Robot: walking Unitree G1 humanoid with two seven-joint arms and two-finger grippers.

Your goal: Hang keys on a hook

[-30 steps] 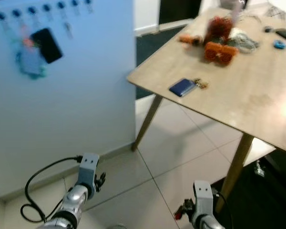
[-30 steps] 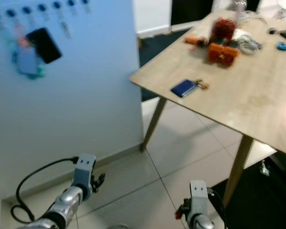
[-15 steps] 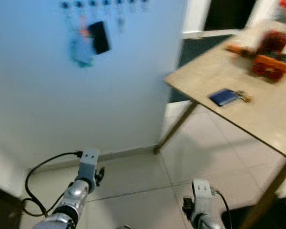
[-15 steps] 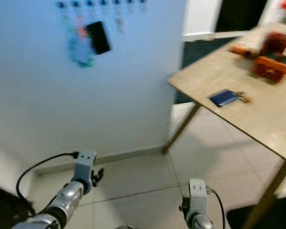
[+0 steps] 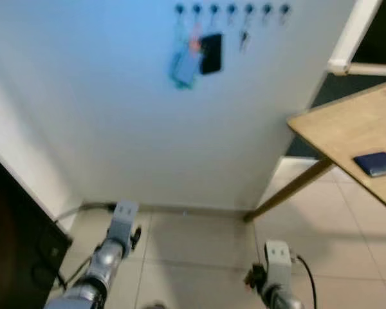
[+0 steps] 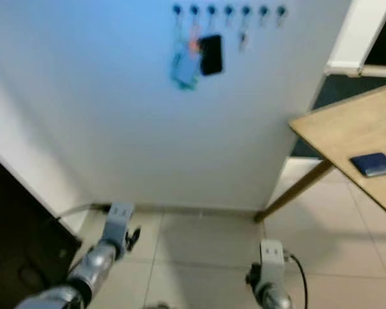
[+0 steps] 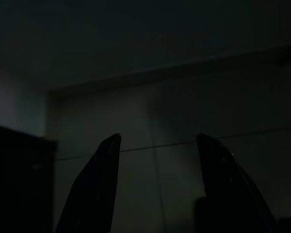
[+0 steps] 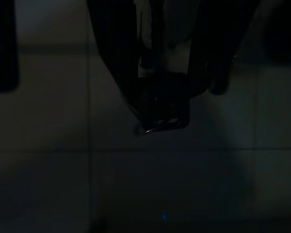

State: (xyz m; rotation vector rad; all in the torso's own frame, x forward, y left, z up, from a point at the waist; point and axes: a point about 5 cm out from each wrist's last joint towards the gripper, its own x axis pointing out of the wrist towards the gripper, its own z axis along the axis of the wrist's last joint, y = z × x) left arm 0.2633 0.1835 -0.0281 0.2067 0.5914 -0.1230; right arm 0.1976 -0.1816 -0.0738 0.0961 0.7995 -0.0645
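A row of blue hooks (image 5: 231, 9) runs along the top of the pale wall ahead. From them hang a black flat item (image 5: 211, 53), a teal and blue bundle (image 5: 183, 67) and one small key (image 5: 244, 40). My right gripper (image 5: 254, 280) hangs low over the tiled floor, shut on a dark key fob with a metal ring (image 8: 164, 108). Beside it my left gripper (image 7: 157, 138) also hangs low above the floor, open with nothing between its fingers.
A wooden table (image 5: 338, 132) on slanted legs juts in at the right, with a blue wallet (image 5: 379, 163) on it. A dark cabinet (image 5: 13, 244) stands at the left. A cable (image 5: 83, 207) loops from my left gripper.
The view has swung left: the hooks now sit top centre and the table has slid to the right edge. Both arms still hang low.
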